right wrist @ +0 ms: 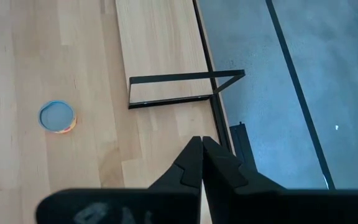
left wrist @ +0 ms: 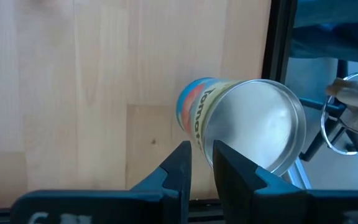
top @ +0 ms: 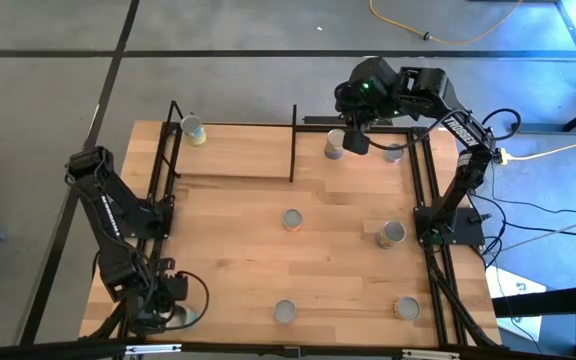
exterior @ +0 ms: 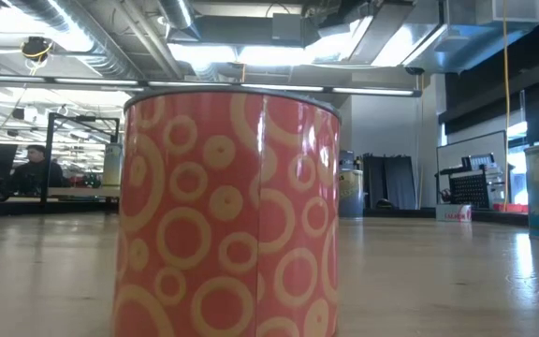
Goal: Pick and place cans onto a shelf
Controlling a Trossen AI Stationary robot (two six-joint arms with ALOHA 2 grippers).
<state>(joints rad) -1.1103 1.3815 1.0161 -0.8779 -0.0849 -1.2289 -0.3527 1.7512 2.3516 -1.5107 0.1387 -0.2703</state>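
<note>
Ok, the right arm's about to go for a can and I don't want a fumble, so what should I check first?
1. Right end effector empty: ok, fingers together on nothing.
2. Right end effector opened for a grasp: not ok.
3. Shelf has free board: ok, only the corner can shows there.
4. Middle can upright and unobstructed: ok.
5. Left end effector clear of the path: ok, at the table's near-left corner.

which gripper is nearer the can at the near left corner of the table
Left. The left gripper sits right at that can; the right gripper hangs over the far right end, by the shelf.
</note>
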